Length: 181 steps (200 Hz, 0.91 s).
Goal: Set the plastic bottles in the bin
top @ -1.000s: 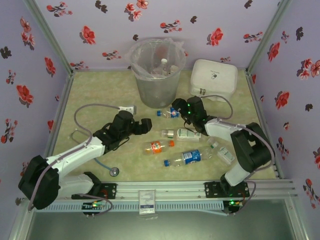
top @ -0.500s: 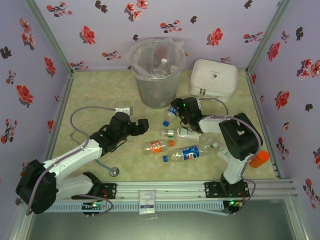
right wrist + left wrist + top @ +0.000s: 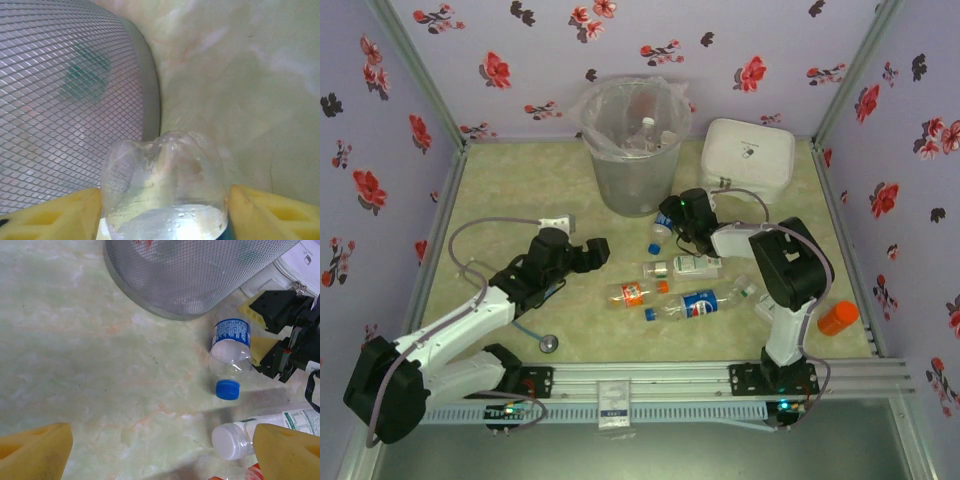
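Several clear bottles (image 3: 700, 303) lie on their sides near the upright, bag-lined bin (image 3: 631, 180).

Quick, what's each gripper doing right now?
Left gripper: open, holding nothing.
Right gripper: closing on the blue-capped bottle, pads against both its sides.

I see lilac walls (image 3: 540, 60) printed with red and black flowers, a pale green marbled table (image 3: 520, 190), a grey-white mesh-patterned bin (image 3: 190, 275), a white case (image 3: 748, 158), a clear blue-capped bottle (image 3: 231, 342), an orange-labelled bottle (image 3: 635, 293), and yellow pads (image 3: 35, 450).
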Available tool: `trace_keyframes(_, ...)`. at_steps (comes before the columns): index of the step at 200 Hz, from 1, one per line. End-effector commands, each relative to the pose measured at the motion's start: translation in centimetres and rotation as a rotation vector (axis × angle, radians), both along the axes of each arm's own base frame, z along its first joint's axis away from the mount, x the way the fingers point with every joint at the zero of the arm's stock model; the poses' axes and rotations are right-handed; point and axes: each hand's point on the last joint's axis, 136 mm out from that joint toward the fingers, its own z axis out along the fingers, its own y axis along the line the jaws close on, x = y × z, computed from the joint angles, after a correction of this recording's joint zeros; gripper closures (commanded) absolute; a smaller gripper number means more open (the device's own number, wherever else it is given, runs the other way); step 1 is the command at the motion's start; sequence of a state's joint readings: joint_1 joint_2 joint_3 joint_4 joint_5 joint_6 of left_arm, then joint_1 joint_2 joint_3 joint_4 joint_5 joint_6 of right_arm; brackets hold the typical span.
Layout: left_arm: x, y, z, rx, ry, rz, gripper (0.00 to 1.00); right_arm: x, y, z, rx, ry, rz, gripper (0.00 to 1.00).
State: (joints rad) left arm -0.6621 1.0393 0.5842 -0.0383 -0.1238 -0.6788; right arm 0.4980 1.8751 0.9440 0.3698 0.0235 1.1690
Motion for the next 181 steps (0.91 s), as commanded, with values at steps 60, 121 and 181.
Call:
trace_keyframes(60, 0.0, 1.3, -0.5, 0.032, 0.014, 0.033, 0.07, -0.1, -2.8, 0.9, -0.104, -0.017, -0.005, 0.61)
trace_keyframes(121, 0.3, 1.2, -0.5, 0.049, 0.014, 0.025, 0.06, -0.6, -8.0, 10.0, -0.155, -0.213, -0.035, 0.63)
trace_keyframes(181, -0.8, -0.4, -0.3, 0.191, 0.037, -0.197, 0.05, -3.5, -11.1, 27.3, -0.443, -0.513, 0.089, 0.68)
